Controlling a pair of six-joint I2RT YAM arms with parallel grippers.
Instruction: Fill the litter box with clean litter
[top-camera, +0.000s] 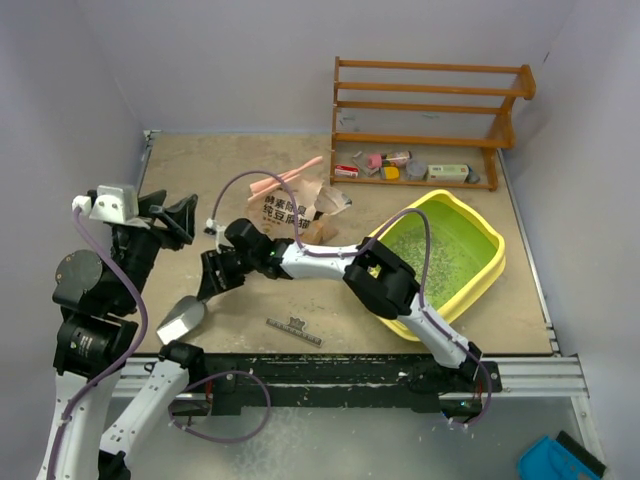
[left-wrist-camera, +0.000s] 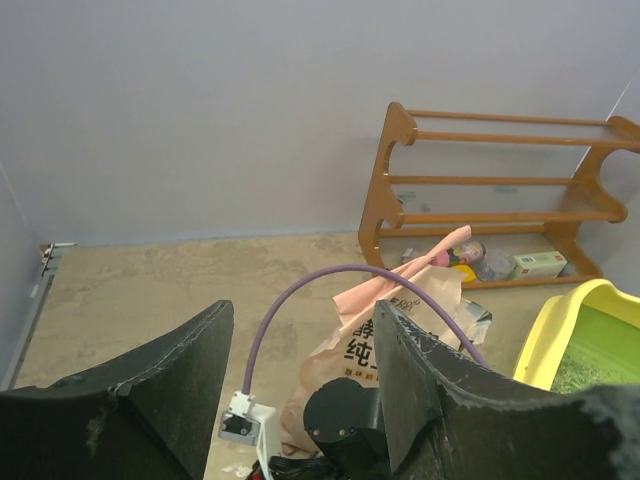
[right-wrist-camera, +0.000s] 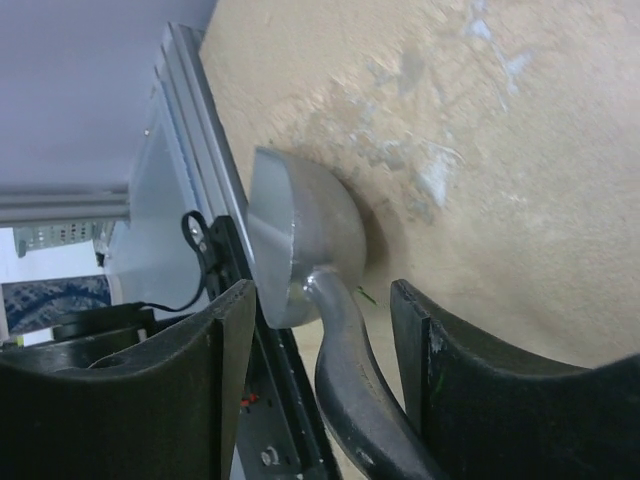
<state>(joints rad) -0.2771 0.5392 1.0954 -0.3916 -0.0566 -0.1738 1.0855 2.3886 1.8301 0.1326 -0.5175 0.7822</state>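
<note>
At the far left of the table, the left gripper (left-wrist-camera: 300, 325) hangs raised with its two black fingers spread wide and nothing between them. Just to its right and lower, a silver metal scoop (top-camera: 182, 318) lies on the tan tabletop (top-camera: 200, 170) near the front rail. The right gripper (right-wrist-camera: 320, 295) sits over its handle with jaws parted. The handle runs up the gap close to one finger, and neither finger visibly presses it. A tan printed paper bag (top-camera: 285, 212) stands further right, towards the middle of the table, with a pink strip poking from its top. On the right side sits the litter box (top-camera: 465, 297), a large yellow plastic tray with rounded corners, set at an angle. Its green floor is dusted with clean litter (top-camera: 450, 250), a thin, loose scatter of pale grey-green granules that leaves much of the green showing. The box lies well apart from both grippers, off to their right with the bag between. Only the elbow and upper arm of the right arm cross above its near-left corner. A wooden rack (top-camera: 420, 140) stands behind the box against the back wall.
</note>
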